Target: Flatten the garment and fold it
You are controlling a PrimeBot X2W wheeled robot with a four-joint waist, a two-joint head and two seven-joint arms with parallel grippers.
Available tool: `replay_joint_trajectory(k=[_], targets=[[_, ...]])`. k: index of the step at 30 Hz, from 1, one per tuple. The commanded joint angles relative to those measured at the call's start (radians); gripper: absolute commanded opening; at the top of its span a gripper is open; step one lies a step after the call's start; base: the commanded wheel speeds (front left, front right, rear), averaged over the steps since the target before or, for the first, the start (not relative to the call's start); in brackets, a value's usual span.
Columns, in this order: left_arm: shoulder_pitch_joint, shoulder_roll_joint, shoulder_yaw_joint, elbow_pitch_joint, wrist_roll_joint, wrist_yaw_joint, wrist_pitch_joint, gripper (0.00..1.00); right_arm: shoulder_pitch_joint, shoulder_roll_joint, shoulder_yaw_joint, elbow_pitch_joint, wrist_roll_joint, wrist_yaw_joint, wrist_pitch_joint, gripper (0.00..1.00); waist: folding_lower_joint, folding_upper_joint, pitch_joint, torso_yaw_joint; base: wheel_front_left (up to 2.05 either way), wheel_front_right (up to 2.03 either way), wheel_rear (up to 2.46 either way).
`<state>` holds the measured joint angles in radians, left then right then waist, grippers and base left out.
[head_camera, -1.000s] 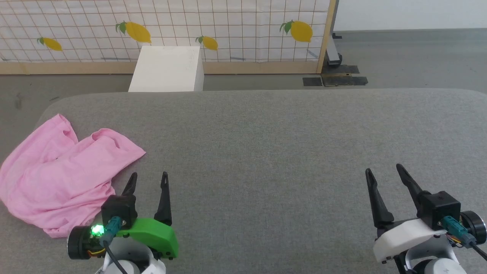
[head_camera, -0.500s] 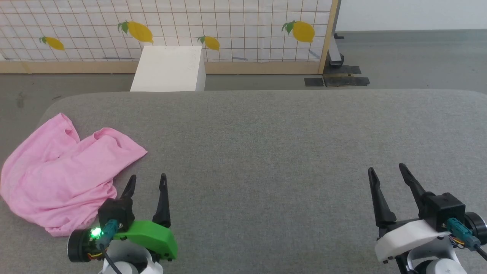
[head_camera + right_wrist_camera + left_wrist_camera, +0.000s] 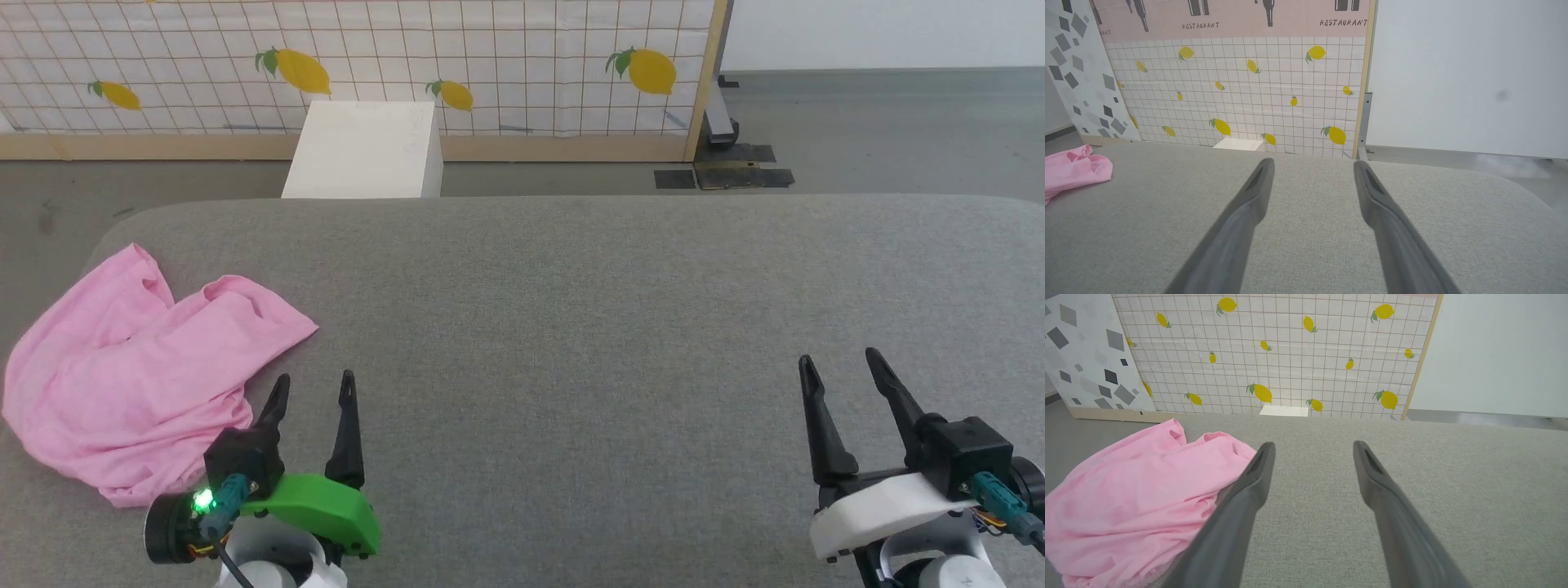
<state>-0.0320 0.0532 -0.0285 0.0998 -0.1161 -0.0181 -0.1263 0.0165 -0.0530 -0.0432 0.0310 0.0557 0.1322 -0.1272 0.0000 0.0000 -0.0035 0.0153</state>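
Here, crumpled thin pink garment [image 3: 139,359] in soft folds, left on grey woven round-cornered counter [image 3: 571,310], left hand [image 3: 314,380] just beside it, open, right hand [image 3: 839,358] well apart, open

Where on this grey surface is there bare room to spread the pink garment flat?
Bare: the whole middle of the surface, between the left gripper and the right gripper, up to the far edge near the white box. Crowded: only the left end, where the crumpled garment lies beside the left gripper.
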Motion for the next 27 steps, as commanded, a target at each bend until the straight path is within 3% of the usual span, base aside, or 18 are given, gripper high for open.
replay_joint_trajectory(k=[1, 19, 27], targets=[[-0.006, 0.001, 0.000, 0.005, -0.013, -0.006, -0.011, 1.00, -0.008, 0.001, -0.001, 0.001, 0.007, -0.001, -0.011, 1.00, 0.0000, 0.0000, 0.000, 0.001, 0.00, 0.00, 0.00], [-0.005, 0.000, -0.007, 0.036, -0.035, -0.015, -0.048, 1.00, 0.000, 0.002, -0.009, 0.012, 0.017, -0.001, -0.048, 1.00, 0.0000, 0.0000, -0.009, 0.012, 0.00, 0.00, 0.00], [-0.027, -0.001, -0.027, 0.058, -0.045, -0.016, -0.065, 1.00, 0.012, 0.002, -0.030, 0.008, 0.015, -0.001, -0.064, 1.00, 0.0000, 0.0000, -0.007, 0.105, 0.00, 0.00, 0.00]])
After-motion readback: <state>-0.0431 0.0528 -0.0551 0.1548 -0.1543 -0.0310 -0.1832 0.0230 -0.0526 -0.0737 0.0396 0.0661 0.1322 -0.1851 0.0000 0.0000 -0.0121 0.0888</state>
